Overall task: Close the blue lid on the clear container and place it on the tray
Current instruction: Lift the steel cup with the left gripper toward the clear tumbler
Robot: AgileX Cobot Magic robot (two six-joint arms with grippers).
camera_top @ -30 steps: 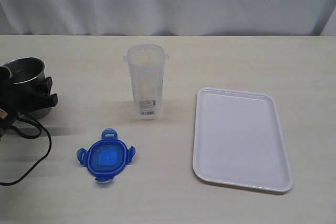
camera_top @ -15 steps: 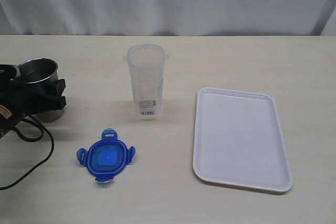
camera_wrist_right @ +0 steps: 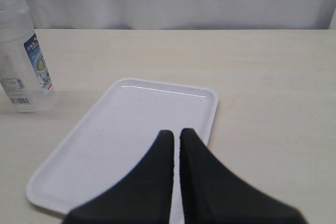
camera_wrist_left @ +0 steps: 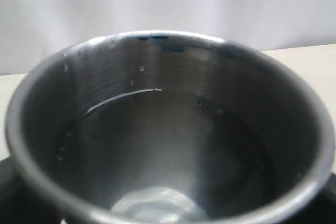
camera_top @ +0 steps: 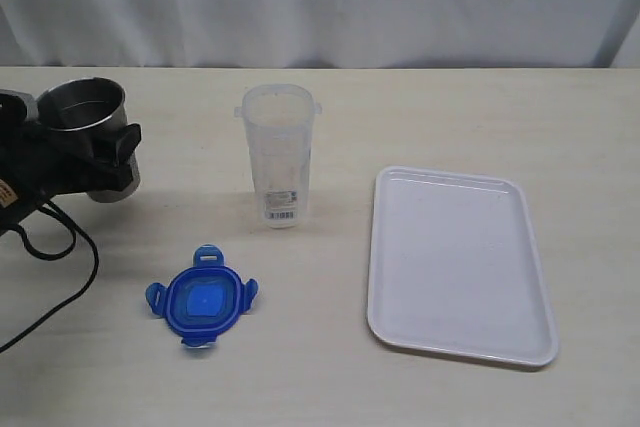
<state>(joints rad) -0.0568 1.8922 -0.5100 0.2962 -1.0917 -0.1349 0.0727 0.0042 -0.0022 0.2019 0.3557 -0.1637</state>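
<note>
Left claw (camera_top: pixel 118 159) is clamped on the steel cup (camera_top: pixel 84 119) at the far left of the bench (camera_top: pixel 420 117), black fingers on either side of the cup wall. Cup's mouth is up & it looks tipped a little; can't tell if its base clears the bench. A black cable (camera_top: pixel 78 282) loops over the bench below that arm. In the left wrist view the cup (camera_wrist_left: pixel 168 145) fills nearly the whole pic: grey metal inside, a few droplets on the wall, a thin curved line partway down. Can't tell if that's liquid.

The clear container (camera_top: pixel 278 152) stands upright near mid-bench, open at the top w/ no lid on, white barcode sticker near its base. It's right of the cup & apart from it. The blue lid (camera_top: pixel 203 299) lies flat on the bench in front of the container & slightly to its left, not touching it, snap flaps out around the rim. The tray (camera_top: pixel 458 262) lies flat to the right of the container, apart from it, nothing on it.

Right claw (camera_wrist_right: pixel 176 136) isn't in the exterior view. Its wrist cam shows the 2 black fingers together w/ only a hairline slit btwn them, gripping nothing, tips short of the tray (camera_wrist_right: pixel 79 145). The container (camera_wrist_right: pixel 22 56) shows at the edge of that view, a blue & white label above its barcode sticker. White cloth (camera_top: pixel 320 2) hangs behind the bench.
</note>
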